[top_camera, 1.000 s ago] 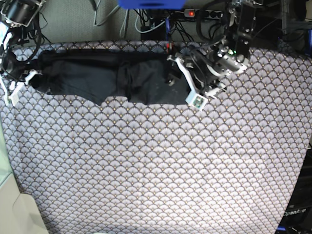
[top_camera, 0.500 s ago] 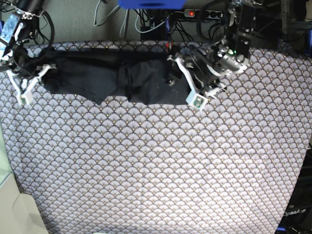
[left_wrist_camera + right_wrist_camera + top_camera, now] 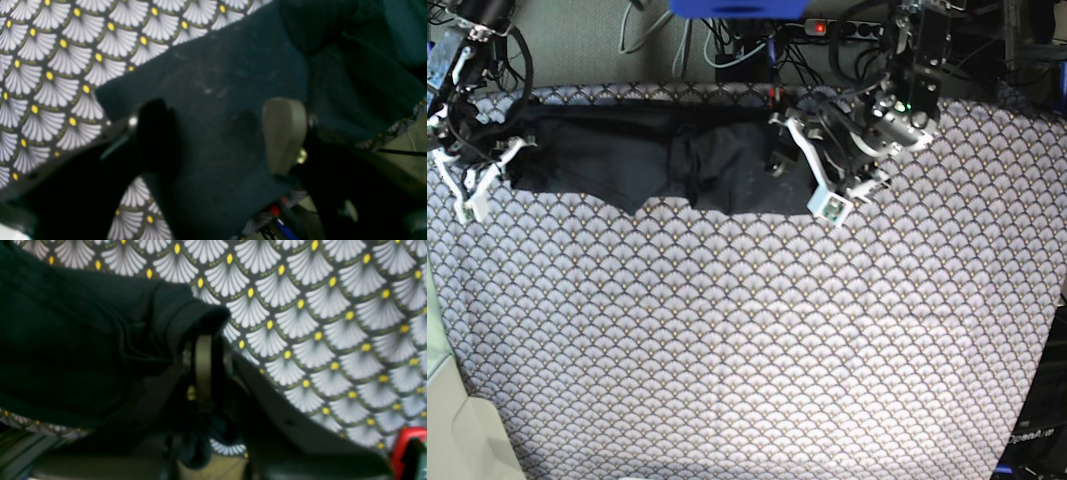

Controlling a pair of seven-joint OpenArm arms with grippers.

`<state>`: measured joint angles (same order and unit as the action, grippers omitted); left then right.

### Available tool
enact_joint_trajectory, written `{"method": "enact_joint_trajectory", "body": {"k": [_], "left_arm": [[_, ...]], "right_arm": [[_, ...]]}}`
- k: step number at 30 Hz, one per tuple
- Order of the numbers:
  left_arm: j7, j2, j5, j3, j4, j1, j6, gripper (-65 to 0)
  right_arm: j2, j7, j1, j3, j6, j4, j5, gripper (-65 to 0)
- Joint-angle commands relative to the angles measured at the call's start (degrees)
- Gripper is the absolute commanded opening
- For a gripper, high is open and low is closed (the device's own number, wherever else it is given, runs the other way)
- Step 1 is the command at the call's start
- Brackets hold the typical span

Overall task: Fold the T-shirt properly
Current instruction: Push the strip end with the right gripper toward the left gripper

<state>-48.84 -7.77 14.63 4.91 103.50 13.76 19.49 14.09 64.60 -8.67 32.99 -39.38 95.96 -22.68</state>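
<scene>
Watching my wrist views, I see what base hides: right end effector (image 3: 203,340) pinches the dark charcoal cloth T-shirt (image 3: 657,155); left end effector (image 3: 220,133) straddles it, wide.

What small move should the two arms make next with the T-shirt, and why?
Probably the left gripper should close: its fingers stand apart over the T-shirt edge, while the right gripper appears already shut on the other end. The shirt lies bunched along the far edge of the tablecloth.

Left gripper (image 3: 217,133) with jaws spread wide, right gripper (image 3: 203,370) with jaws pinched together, both arms low.
</scene>
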Motion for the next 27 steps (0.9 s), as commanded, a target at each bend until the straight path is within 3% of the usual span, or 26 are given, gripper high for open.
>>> {"method": "enact_joint_trajectory", "body": {"k": [1, 7, 22, 27], "left_arm": [[1.15, -0.1, 0.53, -0.12, 1.07, -0.53, 0.07, -20.2], [1.15, -0.1, 0.62, -0.12, 1.07, -0.53, 0.07, -20.2], [1.15, -0.1, 0.71, -0.12, 1.07, -0.53, 0.07, -20.2], [1.15, -0.1, 0.71, -0.12, 1.07, -0.35, 0.16, -20.2]], "right_arm": [[0.81, -1.08, 0.45, 0.37, -0.62, 2.63, -1.02, -62.7], [0.9, 2.52, 0.09, 0.37, -0.62, 5.36, -0.66, -62.3], [0.81, 2.96, 0.09, 0.98, -0.62, 2.45, -0.75, -61.8], [0.81, 3.93, 1.5, 5.29, -0.62, -1.24, -0.84, -48.5]]}}
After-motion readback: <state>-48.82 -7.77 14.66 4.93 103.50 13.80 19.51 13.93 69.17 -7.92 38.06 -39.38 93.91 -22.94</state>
